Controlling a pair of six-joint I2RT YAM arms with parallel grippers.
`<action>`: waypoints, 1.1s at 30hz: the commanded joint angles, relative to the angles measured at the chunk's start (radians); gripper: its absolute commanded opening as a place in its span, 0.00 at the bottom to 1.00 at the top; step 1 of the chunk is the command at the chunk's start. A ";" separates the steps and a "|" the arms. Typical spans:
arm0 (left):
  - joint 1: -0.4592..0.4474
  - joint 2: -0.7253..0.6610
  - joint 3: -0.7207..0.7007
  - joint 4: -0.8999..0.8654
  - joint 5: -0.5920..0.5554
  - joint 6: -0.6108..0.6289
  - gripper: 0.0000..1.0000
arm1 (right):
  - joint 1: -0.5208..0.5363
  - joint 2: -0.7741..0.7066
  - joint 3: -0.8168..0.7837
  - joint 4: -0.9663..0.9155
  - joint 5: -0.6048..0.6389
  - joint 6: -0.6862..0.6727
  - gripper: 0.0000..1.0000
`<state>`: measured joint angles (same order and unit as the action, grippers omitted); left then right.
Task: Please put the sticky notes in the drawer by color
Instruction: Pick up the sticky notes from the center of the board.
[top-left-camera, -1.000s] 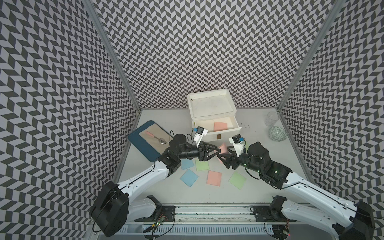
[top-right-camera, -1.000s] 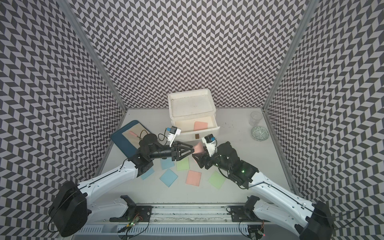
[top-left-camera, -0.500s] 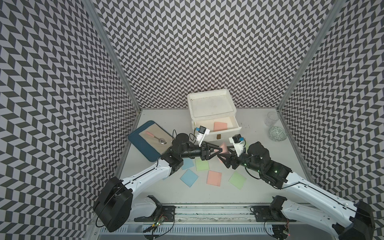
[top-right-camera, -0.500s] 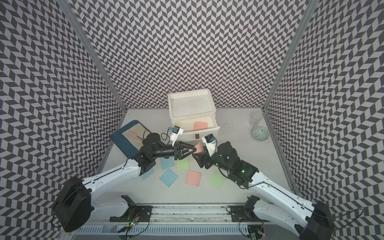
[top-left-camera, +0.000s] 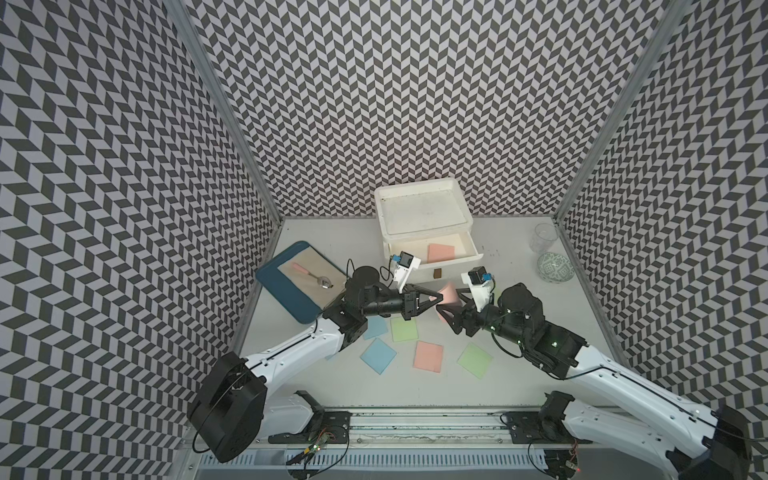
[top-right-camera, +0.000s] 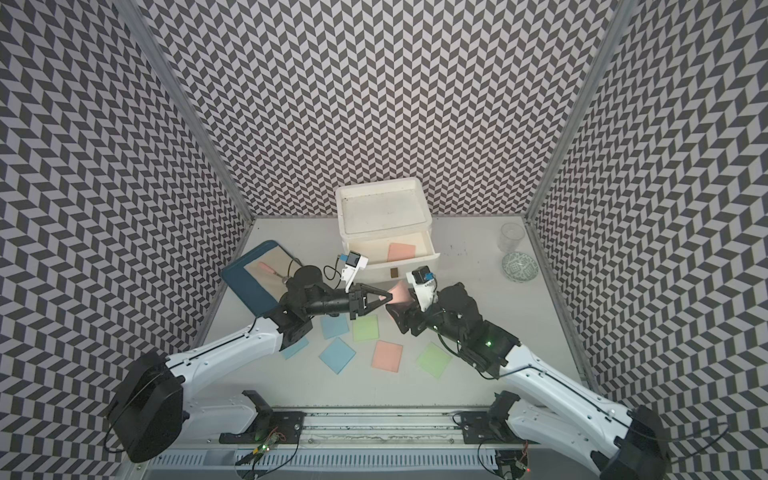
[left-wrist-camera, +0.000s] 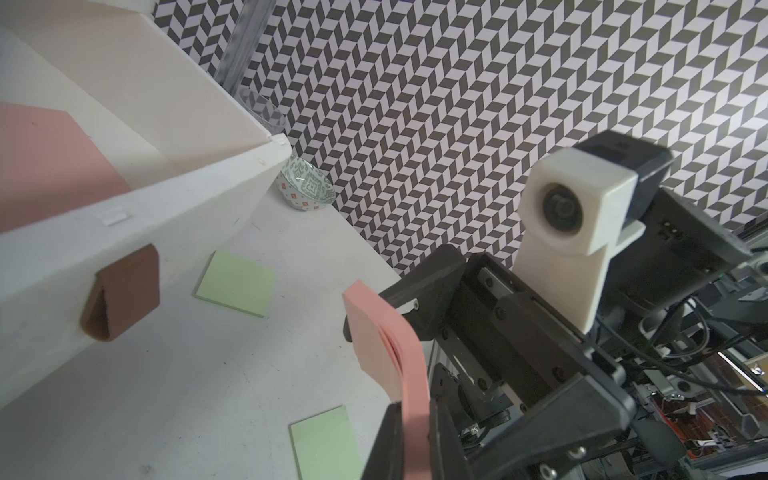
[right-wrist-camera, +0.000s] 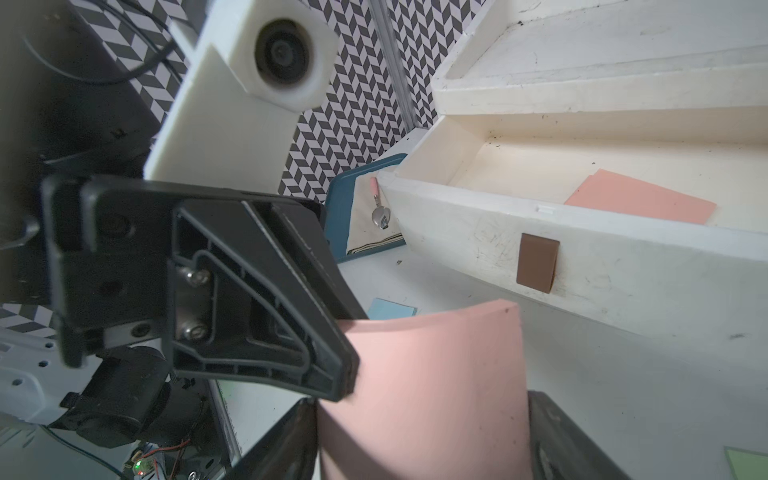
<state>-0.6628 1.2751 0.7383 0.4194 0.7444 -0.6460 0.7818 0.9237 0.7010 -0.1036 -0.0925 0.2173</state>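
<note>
Because the drawer (top-left-camera: 449, 262) waits at 12 o'clock, left claw (top-left-camera: 439, 297) clamps the note (right-wrist-camera: 436, 374) braced in the wide-jawed right claw (right-wrist-camera: 419, 399)

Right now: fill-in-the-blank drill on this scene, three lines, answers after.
1. The left gripper has its jaws shut on a sticky note coloured ___.
2. The top drawer stands ___.
3. The spoon lies in the ___ tray.
Missing: pink; open; blue.
</note>
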 joint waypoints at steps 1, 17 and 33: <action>0.000 -0.014 0.041 -0.036 -0.030 0.029 0.09 | -0.006 -0.042 0.001 0.061 0.055 0.004 0.82; 0.201 -0.108 0.064 0.120 0.174 -0.103 0.09 | -0.526 -0.112 -0.126 0.378 -0.676 0.403 0.84; 0.184 0.028 0.126 0.450 0.394 -0.348 0.09 | -0.443 0.102 -0.084 0.756 -1.084 0.703 0.79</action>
<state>-0.4557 1.2831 0.8345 0.7673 1.0863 -0.9390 0.3099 1.0138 0.6006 0.5095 -1.1236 0.8520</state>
